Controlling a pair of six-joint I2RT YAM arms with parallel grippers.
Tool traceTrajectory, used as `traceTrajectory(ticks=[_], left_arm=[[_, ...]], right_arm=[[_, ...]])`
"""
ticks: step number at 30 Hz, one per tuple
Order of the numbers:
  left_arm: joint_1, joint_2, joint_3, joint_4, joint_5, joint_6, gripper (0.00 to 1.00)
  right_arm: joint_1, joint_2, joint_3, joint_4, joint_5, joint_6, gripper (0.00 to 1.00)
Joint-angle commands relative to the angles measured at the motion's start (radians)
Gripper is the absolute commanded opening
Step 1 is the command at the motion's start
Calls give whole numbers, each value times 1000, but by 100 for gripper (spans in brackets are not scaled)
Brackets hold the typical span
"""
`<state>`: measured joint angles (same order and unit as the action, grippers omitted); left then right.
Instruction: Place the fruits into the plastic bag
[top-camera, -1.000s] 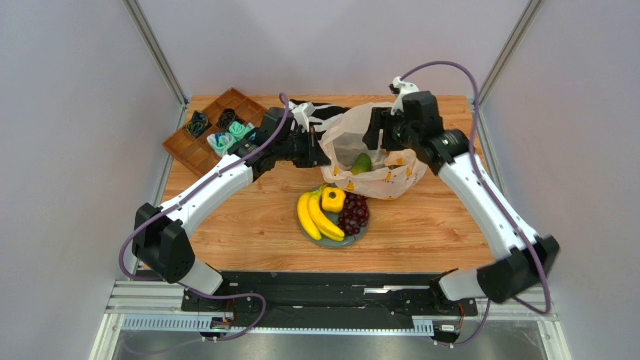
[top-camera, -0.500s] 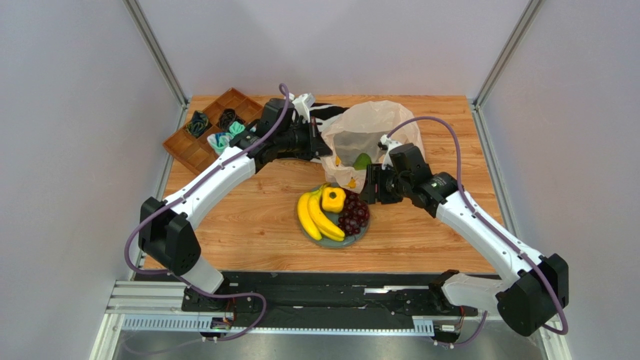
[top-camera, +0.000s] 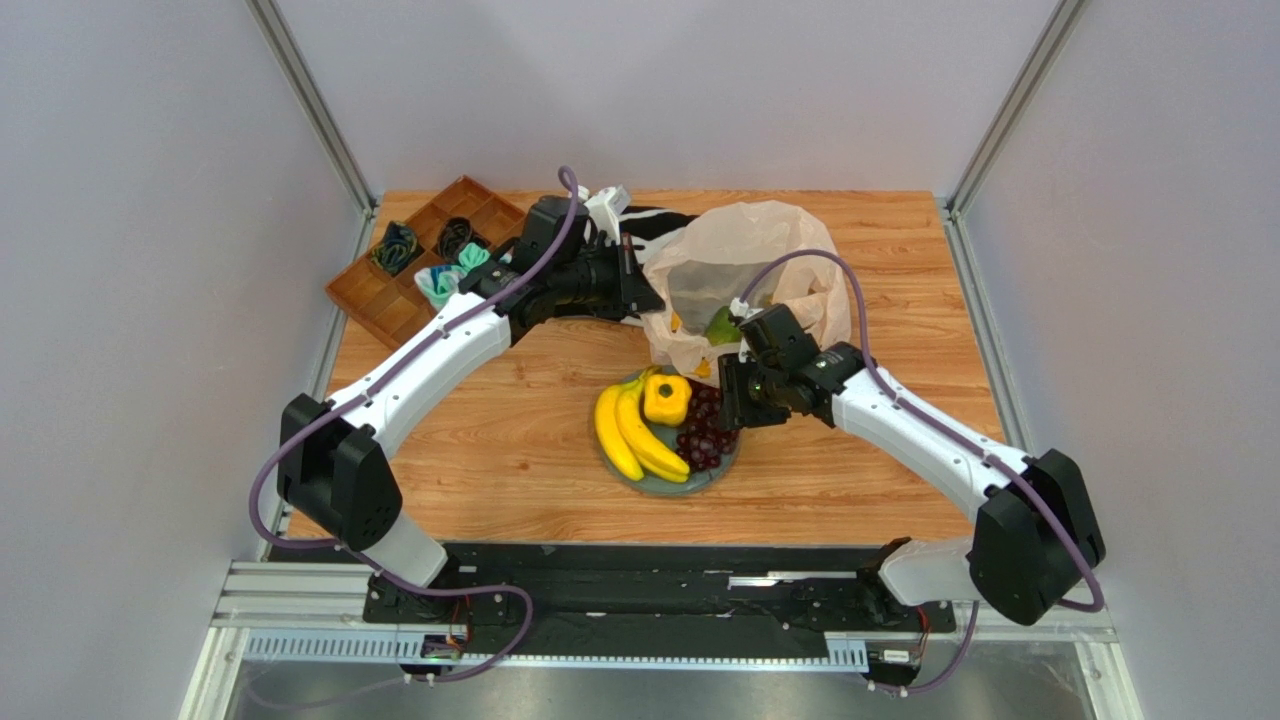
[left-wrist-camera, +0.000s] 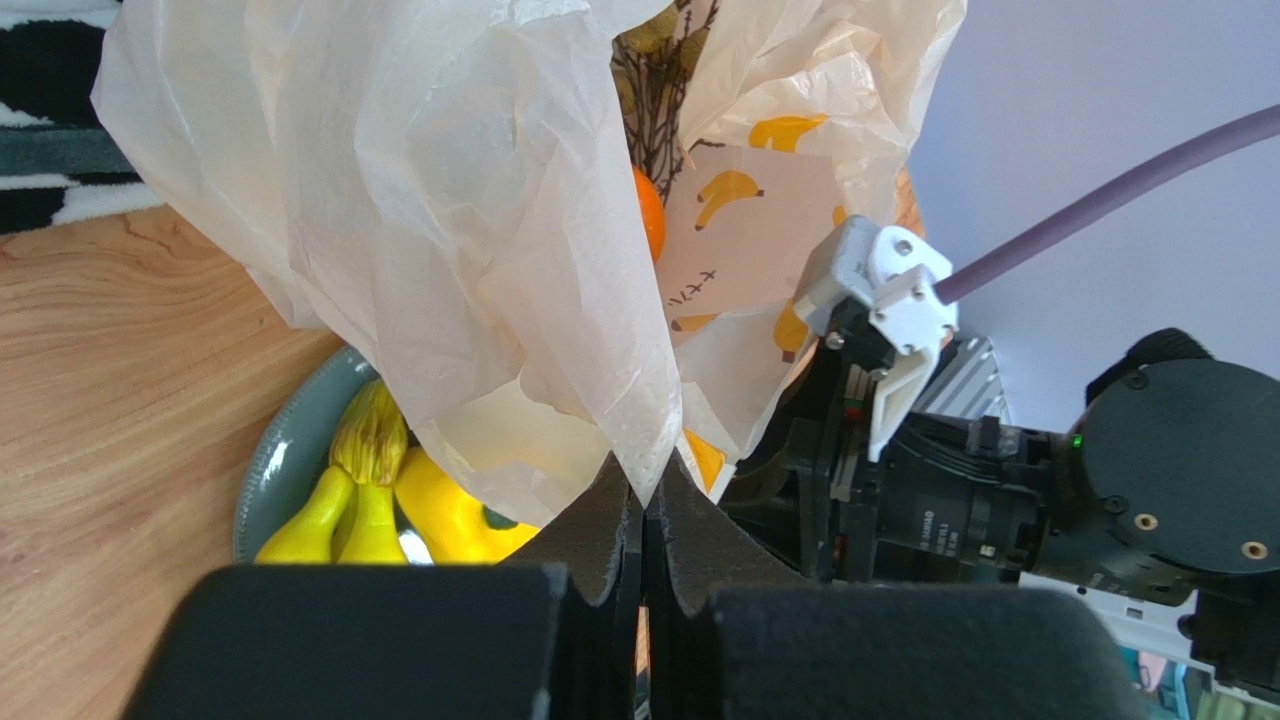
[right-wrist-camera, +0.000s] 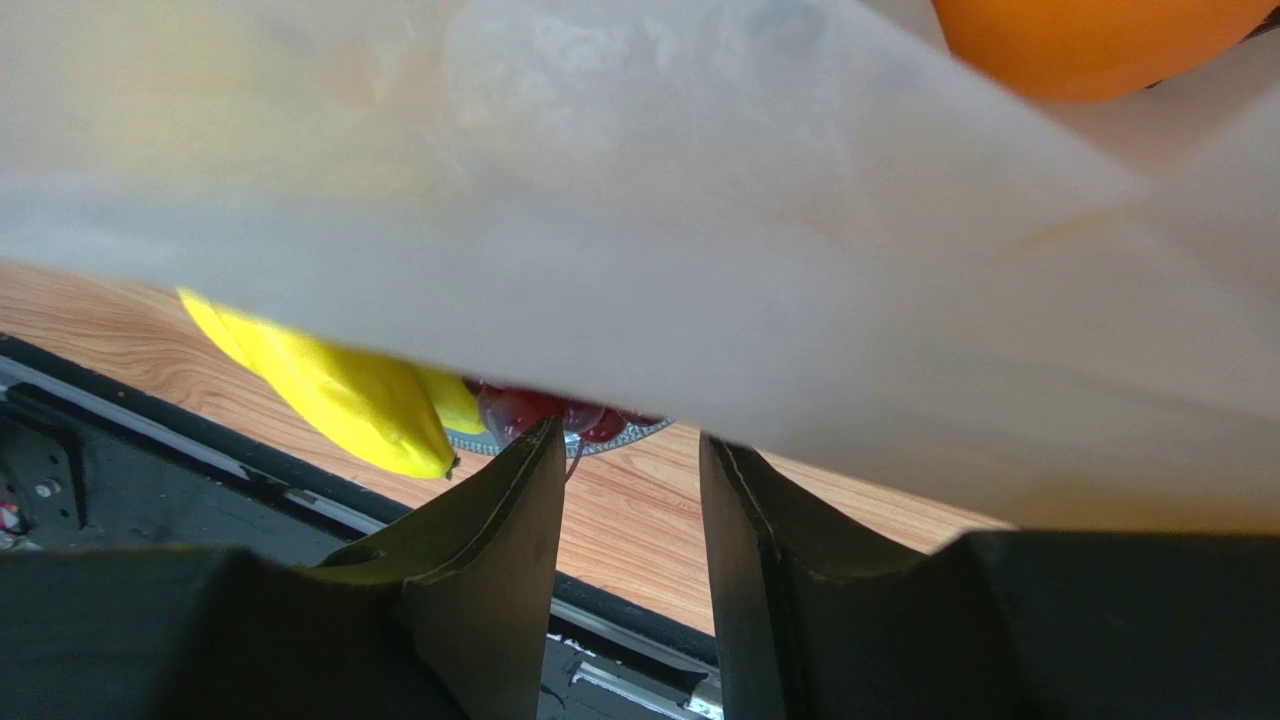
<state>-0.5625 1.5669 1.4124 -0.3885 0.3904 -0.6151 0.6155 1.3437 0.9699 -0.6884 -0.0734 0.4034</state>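
The plastic bag (top-camera: 747, 258) stands at the back of the table with its mouth held up. My left gripper (top-camera: 643, 293) is shut on the bag's left edge (left-wrist-camera: 649, 465). An orange-green fruit (top-camera: 724, 323) lies inside the bag, and a round orange (left-wrist-camera: 648, 213) shows inside it too. The bananas (top-camera: 631, 435), the small yellow fruit (top-camera: 667, 399) and the dark grapes (top-camera: 705, 429) lie on the grey plate (top-camera: 723, 470). My right gripper (top-camera: 732, 402) is open and empty, right above the grapes (right-wrist-camera: 559, 411), with the bag's wall (right-wrist-camera: 751, 225) hanging over it.
A wooden tray (top-camera: 425, 258) with compartments holding small dark and teal items sits at the back left. A zebra-striped cloth (top-camera: 658, 221) lies to the left of the bag. The black rail (top-camera: 646, 578) runs along the near edge.
My right arm has swung from the bag's right side down and left to the plate by the grapes. My left gripper has lifted the bag's edge slightly and holds it.
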Motion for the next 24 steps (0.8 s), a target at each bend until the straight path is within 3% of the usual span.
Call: traceTrajectory(ticks=[1,24], left_arm=[[1,-11,16,4,8,3,0],[3,-8,13,13,15,3,0]], right_arm=[[16,28,30,50,37,-11,41],[58,155,95,33,150,-43,32]])
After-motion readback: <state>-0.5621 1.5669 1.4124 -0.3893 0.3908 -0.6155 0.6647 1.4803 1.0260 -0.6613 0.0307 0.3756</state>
